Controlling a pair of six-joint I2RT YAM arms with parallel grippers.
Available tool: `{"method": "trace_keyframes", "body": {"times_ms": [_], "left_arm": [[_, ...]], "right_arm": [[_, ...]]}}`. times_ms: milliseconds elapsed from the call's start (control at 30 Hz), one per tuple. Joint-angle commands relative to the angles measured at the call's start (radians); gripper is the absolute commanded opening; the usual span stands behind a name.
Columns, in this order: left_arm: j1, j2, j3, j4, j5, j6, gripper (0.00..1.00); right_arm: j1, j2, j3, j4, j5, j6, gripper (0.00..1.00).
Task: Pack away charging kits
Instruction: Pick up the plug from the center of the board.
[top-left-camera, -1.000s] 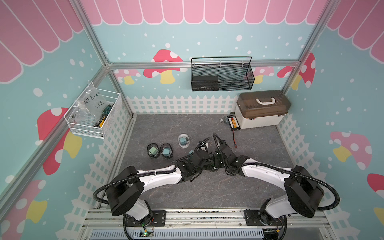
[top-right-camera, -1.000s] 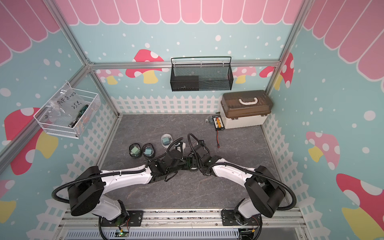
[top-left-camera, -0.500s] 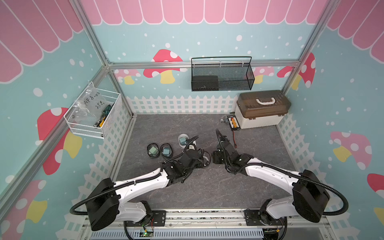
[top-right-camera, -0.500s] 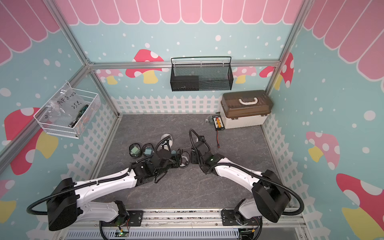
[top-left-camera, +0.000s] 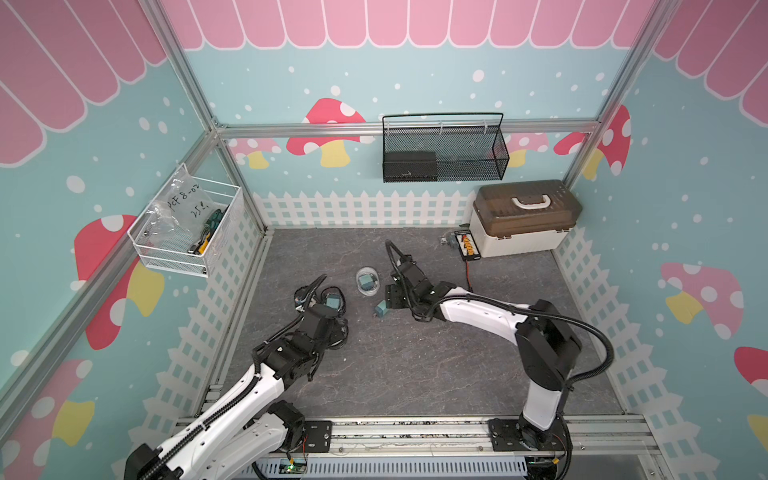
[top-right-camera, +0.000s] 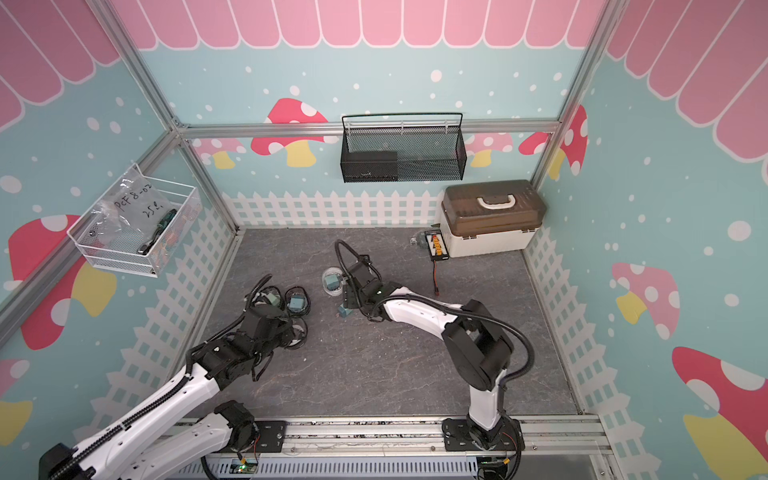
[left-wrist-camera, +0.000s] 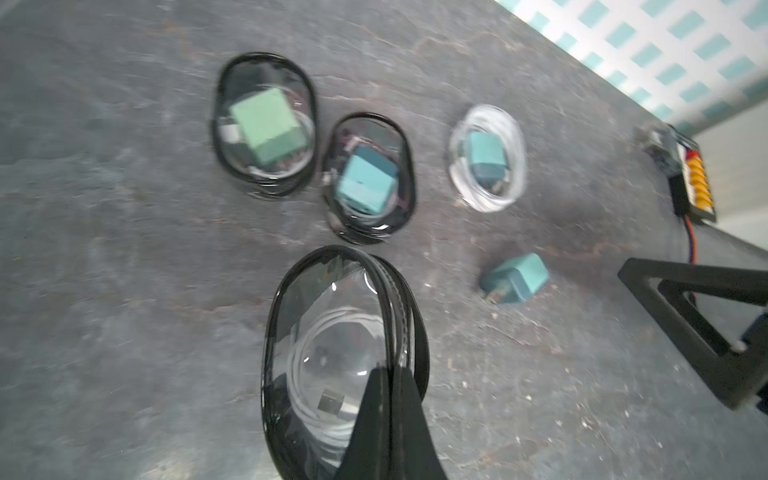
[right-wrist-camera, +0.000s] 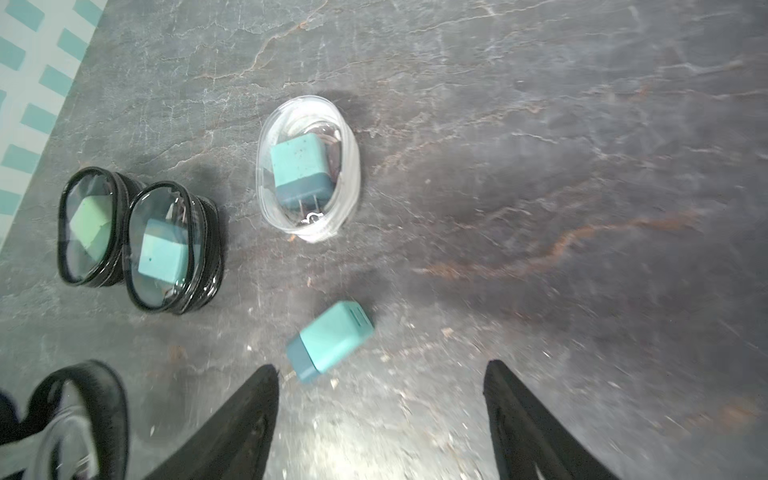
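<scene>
My right gripper (right-wrist-camera: 381, 365) stood released beside the loose charger (right-wrist-camera: 332, 340); I judged squaring across its flat sides best. Left gripper (left-wrist-camera: 392, 372) clenched cable pouch (left-wrist-camera: 328, 324).

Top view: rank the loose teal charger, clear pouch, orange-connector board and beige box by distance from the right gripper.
From the open right gripper:
1. loose teal charger, right at its fingertips.
2. clear pouch, just beyond, toward the back.
3. orange-connector board, farther back on the robot's right.
4. beige box, back right corner.
</scene>
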Motion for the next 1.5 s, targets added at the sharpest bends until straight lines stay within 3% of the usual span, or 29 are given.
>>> {"method": "trace_keyframes", "body": {"times_ms": [0, 100, 200, 300, 367, 467, 600, 700, 800, 1233, 1467], "left_arm": [[0.090, -0.040, -0.049, -0.058, 0.101, 0.045, 0.00], [0.112, -0.054, -0.071, -0.029, 0.151, 0.061, 0.00], [0.113, -0.035, -0.067, 0.002, 0.191, 0.073, 0.00], [0.113, -0.016, -0.056, 0.031, 0.221, 0.078, 0.00], [0.113, -0.007, -0.052, 0.051, 0.239, 0.079, 0.00], [0.113, 0.017, -0.049, 0.086, 0.277, 0.083, 0.00], [0.108, 0.066, -0.059, 0.163, 0.345, 0.081, 0.00], [0.090, 0.097, -0.063, 0.216, 0.368, 0.074, 0.00], [0.064, 0.113, -0.055, 0.232, 0.354, 0.073, 0.00], [0.009, 0.176, -0.033, 0.303, 0.369, 0.072, 0.00], [-0.001, 0.190, -0.027, 0.314, 0.367, 0.069, 0.00]], "right_arm": [[0.025, 0.131, 0.127, -0.127, 0.026, -0.003, 0.76], [0.037, 0.196, 0.184, -0.173, 0.065, -0.004, 0.76], [0.036, 0.197, 0.145, -0.170, 0.082, 0.000, 0.76], [0.025, 0.166, 0.062, -0.143, 0.081, 0.008, 0.66], [0.011, 0.118, -0.029, -0.081, 0.066, 0.017, 0.52], [-0.011, 0.060, -0.115, -0.027, 0.034, 0.015, 0.40], [-0.040, 0.006, -0.204, 0.061, -0.012, -0.005, 0.34], [-0.047, -0.009, -0.220, 0.094, -0.022, -0.039, 0.38], [-0.050, 0.000, -0.201, 0.094, -0.024, -0.073, 0.51], [-0.072, 0.047, -0.106, 0.054, -0.032, -0.210, 0.72], [-0.077, 0.103, -0.055, 0.027, -0.100, -0.265, 0.65]]}}
